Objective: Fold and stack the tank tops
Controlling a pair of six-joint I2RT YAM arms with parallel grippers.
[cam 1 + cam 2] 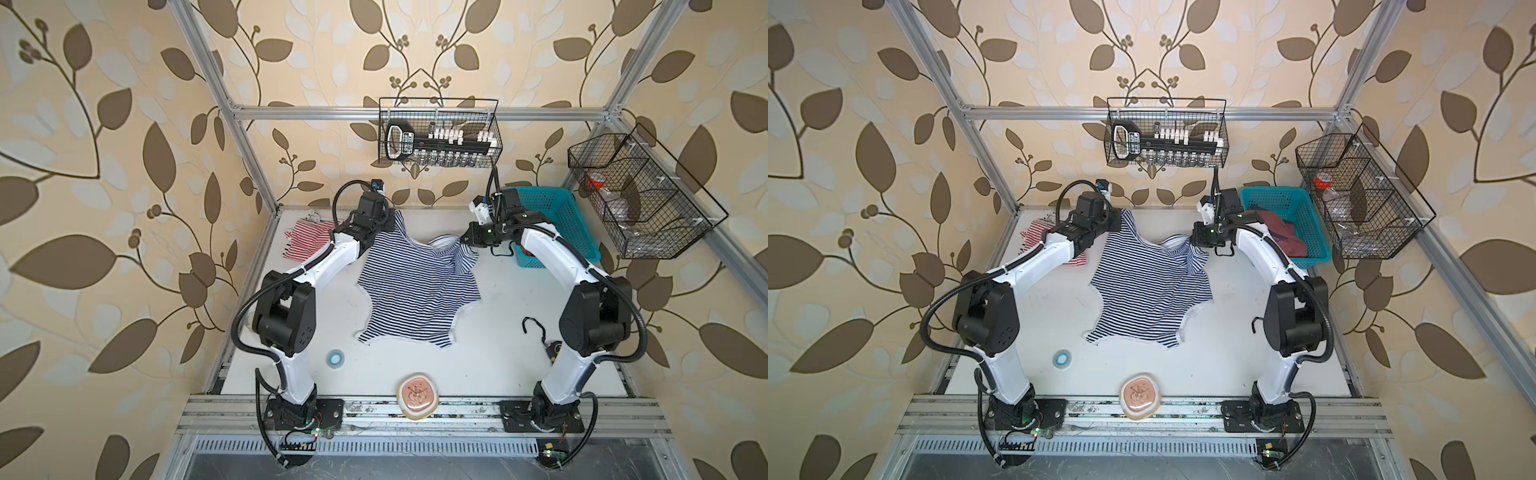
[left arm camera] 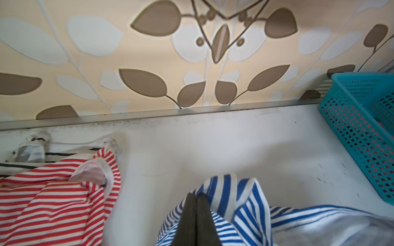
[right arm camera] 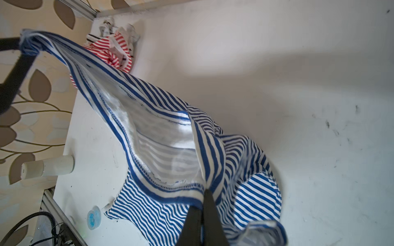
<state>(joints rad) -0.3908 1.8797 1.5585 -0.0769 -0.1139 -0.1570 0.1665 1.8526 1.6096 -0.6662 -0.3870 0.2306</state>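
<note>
Your white table (image 1: 519,299) carries everything. The navy-and-white tank top (image 1: 415,286) lies across its middle, with its lower half on the surface and both shoulder straps lifted toward the back. The red-and-white tank top (image 1: 309,239) sits folded on another top in the far left corner, partly hidden by your left arm, and the teal basket (image 2: 351,136) stands at the far right.

Your left gripper (image 2: 196,194) is pinched tight on one navy strap. Your right gripper (image 3: 205,191) is clamped on the other strap's edge, with a loose flap bunched beside it. That flap is your main risk: lay the top down as it hangs and the right side likely sets with a twist, spoiling the fold. Pull the straps apart too hard and the thin trim may slip out. Swing left carelessly and you could drag the red top. The small blue tape roll (image 1: 333,357) near the hem could catch under the cloth.
</note>
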